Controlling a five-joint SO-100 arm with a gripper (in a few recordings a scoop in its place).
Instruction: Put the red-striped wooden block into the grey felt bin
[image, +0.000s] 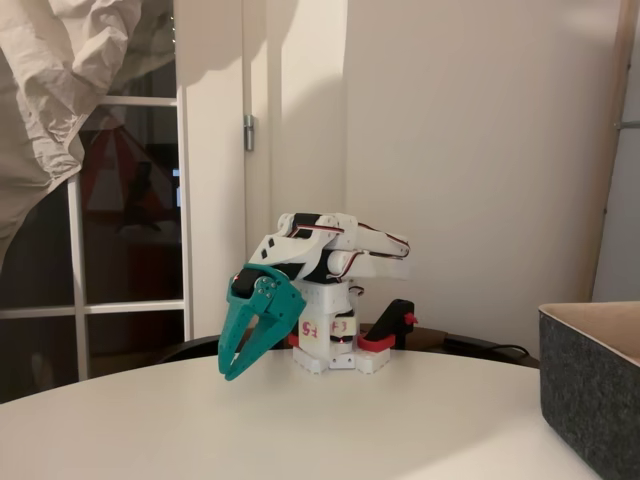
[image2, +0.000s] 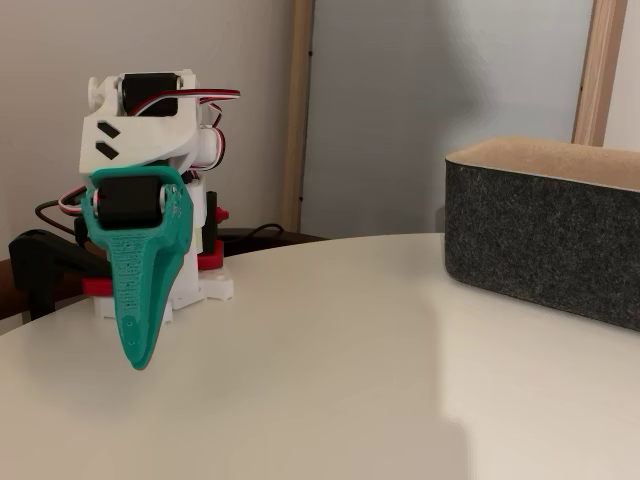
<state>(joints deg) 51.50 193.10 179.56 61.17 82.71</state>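
My teal gripper (image: 230, 372) hangs from the folded white arm (image: 330, 250) with its fingertips pointing down, well above the white table (image: 350, 420). Its fingers lie together with nothing between them. From the front, in a fixed view, the gripper (image2: 138, 362) reads as one narrow teal wedge. The grey felt bin (image: 592, 390) stands at the right edge of the table, well away from the gripper. Its dark wall and tan rim also show in a fixed view, where the bin (image2: 545, 240) is at the right. The red-striped wooden block is out of view.
The arm's white and red base (image: 335, 350) sits at the table's far edge, with a black clamp (image: 397, 322) beside it. A wide stretch of round tabletop (image2: 330, 370) lies between the gripper and the bin. A wall, a window and a crumpled sheet stand behind.
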